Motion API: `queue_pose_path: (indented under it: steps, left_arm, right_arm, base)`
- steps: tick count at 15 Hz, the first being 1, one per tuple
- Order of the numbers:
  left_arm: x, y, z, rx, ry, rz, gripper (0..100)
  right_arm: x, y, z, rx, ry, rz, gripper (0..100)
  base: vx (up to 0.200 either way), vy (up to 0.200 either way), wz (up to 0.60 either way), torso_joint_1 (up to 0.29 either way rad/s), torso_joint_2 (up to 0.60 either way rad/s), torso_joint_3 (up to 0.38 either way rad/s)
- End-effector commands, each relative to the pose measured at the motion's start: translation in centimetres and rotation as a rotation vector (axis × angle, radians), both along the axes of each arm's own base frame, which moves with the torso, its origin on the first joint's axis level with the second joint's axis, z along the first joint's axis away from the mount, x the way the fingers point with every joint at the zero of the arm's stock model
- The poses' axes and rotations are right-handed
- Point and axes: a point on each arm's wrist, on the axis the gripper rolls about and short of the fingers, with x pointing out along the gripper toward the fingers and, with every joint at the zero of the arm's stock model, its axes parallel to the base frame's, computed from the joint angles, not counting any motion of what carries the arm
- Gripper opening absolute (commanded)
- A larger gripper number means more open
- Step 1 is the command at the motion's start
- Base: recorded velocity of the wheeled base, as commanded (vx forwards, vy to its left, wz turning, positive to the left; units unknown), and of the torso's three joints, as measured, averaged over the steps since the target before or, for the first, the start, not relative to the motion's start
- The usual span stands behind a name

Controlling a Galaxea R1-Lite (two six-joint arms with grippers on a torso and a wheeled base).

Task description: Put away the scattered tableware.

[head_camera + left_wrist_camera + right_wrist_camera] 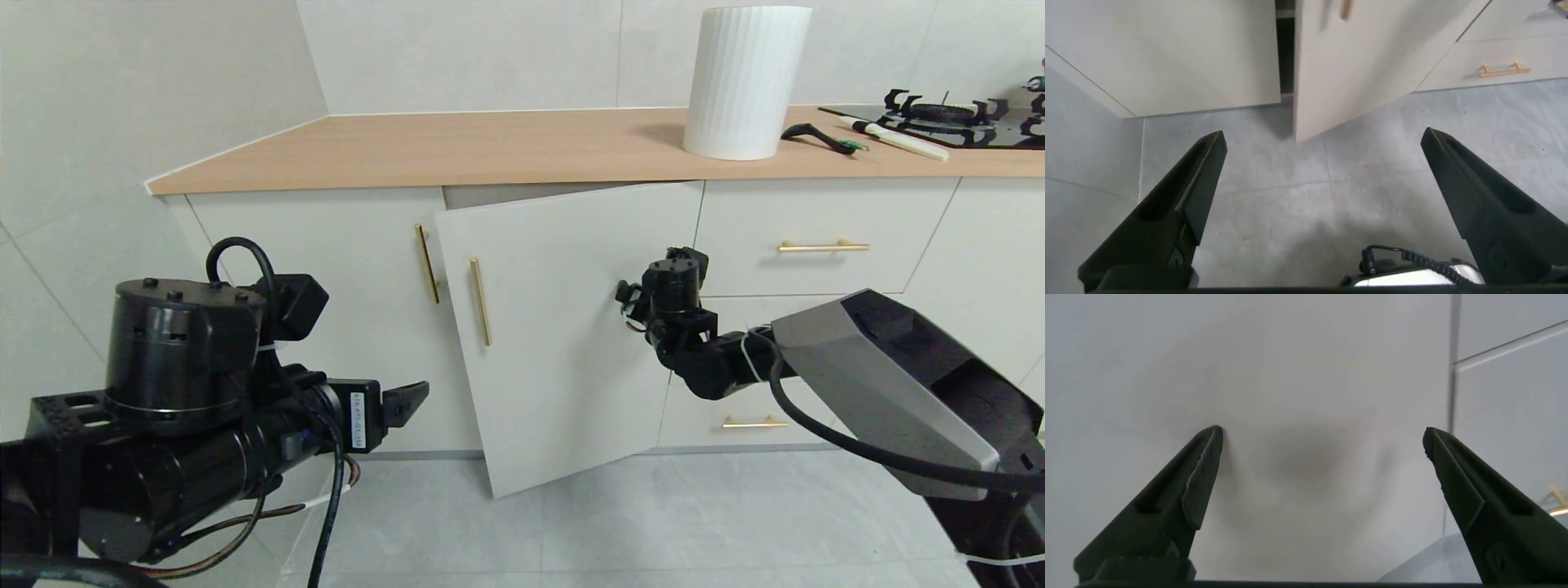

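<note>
— Straight ahead of my right pincer (627, 306) stands the cabinet door (563, 327), swung partway out. The fingers are spread wide, grasping nothing, and face its blank panel from close up.

— Why there, not at the handle (480, 300)?

— I judge the door is ajar so the cupboard can take the tableware. The handle sits well off to this pincer's left, nearer my other arm.

— And the tableware?

— High above this pincer and off to its right, on the counter (490, 147): a black-handled utensil (820, 137) and a white utensil (894, 137), just beside the ribbed jar (747, 82).

— Arm poses?

— My right forearm reaches in from low on the right, with the wrist bent up toward the panel. My left arm is low and roughly level. The left pincer (412, 398) is released too, aimed down at the floor, with the door's bottom corner ahead of it.
</note>
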Motion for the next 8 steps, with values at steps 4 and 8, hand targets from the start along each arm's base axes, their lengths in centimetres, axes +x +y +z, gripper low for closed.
queue_pose_path:
  steps: [4, 8]
  left_arm:
    - [0.1, 0.0, -0.1, 0.001, 0.003, 0.001, 100]
    - [0.1, 0.0, -0.1, 0.001, 0.005, 0.002, 100]
  right_arm:
    - [1.8, -1.7, -1.2, -0.008, -0.005, -0.047, 100]
    - [2.7, -2.5, -1.6, -0.029, -0.015, -0.092, 100]
  base:
    - [0.0, 0.0, 0.0, 0.0, 0.0, 0.0]
    - [0.0, 0.0, 0.0, 0.0, 0.0, 0.0]
